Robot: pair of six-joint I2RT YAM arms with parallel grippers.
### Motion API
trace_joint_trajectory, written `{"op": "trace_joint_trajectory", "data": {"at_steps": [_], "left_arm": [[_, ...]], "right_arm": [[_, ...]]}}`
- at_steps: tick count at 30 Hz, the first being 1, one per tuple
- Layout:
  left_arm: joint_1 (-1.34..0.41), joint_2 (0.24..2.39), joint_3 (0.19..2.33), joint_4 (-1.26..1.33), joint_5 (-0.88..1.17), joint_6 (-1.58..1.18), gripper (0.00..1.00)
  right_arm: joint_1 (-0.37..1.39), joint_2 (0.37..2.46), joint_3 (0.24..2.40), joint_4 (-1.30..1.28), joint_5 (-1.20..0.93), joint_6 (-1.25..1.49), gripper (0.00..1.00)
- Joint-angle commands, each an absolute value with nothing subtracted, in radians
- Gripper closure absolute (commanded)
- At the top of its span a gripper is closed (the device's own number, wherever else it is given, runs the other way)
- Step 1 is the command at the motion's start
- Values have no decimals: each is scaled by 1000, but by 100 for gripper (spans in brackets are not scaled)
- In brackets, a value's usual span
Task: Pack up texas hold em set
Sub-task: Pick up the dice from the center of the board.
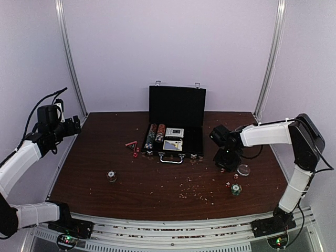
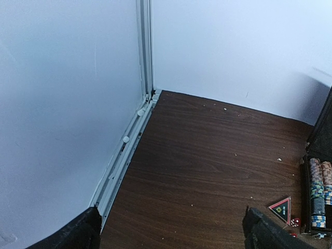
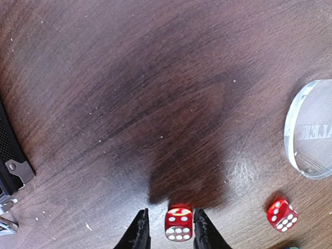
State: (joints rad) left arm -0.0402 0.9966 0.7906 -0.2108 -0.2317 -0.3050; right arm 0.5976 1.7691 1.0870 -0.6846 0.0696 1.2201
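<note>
Now, right claw [image 3: 170, 232] pointing down, narrow around red die [image 3: 179, 223], left claw [image 2: 171, 233] raised high, wide

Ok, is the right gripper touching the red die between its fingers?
Cannot tell. In the right wrist view the right gripper straddles the red die: a gap shows at one finger, the other's edge meets it, contact unclear.

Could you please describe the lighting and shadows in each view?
Right wrist view: sharp; a dark shadow of the right gripper falls on the table beyond a red die, glare beside it. Left wrist view: even light, soft shadow on the wall. Top external view: evenly lit, fine detail lost.
</note>
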Motion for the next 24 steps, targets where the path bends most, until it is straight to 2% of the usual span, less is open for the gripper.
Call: {"op": "trace_joint_trajectory", "data": {"at_steps": [1, 16, 24], "left_arm": [[-44, 991, 802, -161, -238, -304, 2], [-43, 984, 799, -160, -233, -304, 2], [-44, 984, 796, -158, -232, -305, 2]], "right_arm": [[593, 1785, 1075, -680, 69, 1214, 72], [595, 1791, 1076, -682, 67, 1206, 78], [595, 1790, 1072, -683, 67, 1204, 85]]}}
